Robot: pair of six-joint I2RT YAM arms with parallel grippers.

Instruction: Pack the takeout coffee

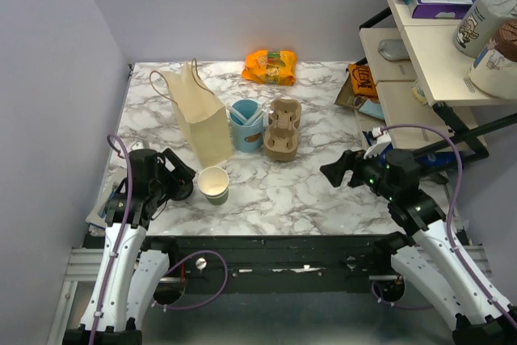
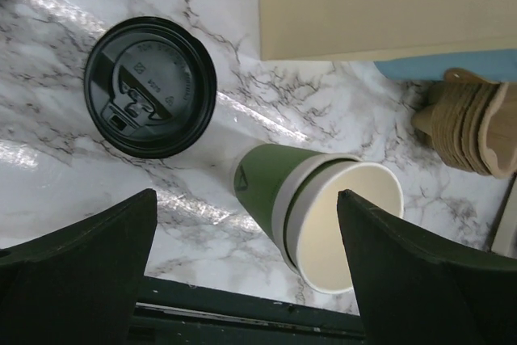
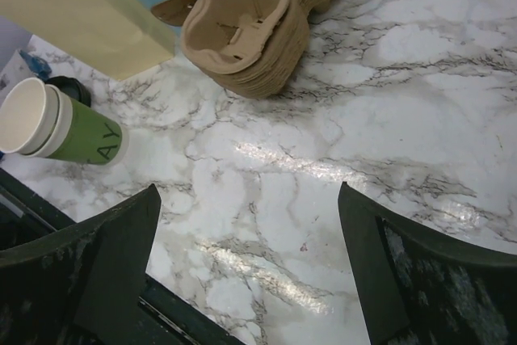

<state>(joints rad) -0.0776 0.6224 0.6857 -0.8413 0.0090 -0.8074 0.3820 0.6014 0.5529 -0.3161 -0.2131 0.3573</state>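
No lidded takeout coffee shows in any view. A green paper cup (image 1: 214,184) with no lid, cream inside, stands near the front left; it looks like two nested cups in the left wrist view (image 2: 323,216) and also shows in the right wrist view (image 3: 69,131). A loose black lid (image 2: 149,86) lies flat on the marble beside it. The tan paper bag (image 1: 198,115) stands behind them. My left gripper (image 1: 184,179) is open and empty just left of the cup (image 2: 246,280). My right gripper (image 1: 331,172) is open and empty over bare marble (image 3: 250,272).
A light-blue cup (image 1: 246,125) and a stack of brown pulp cup carriers (image 1: 283,128) stand right of the bag. An orange snack pack (image 1: 271,66) lies at the back. A loaded shelf unit (image 1: 436,46) stands at the right edge.
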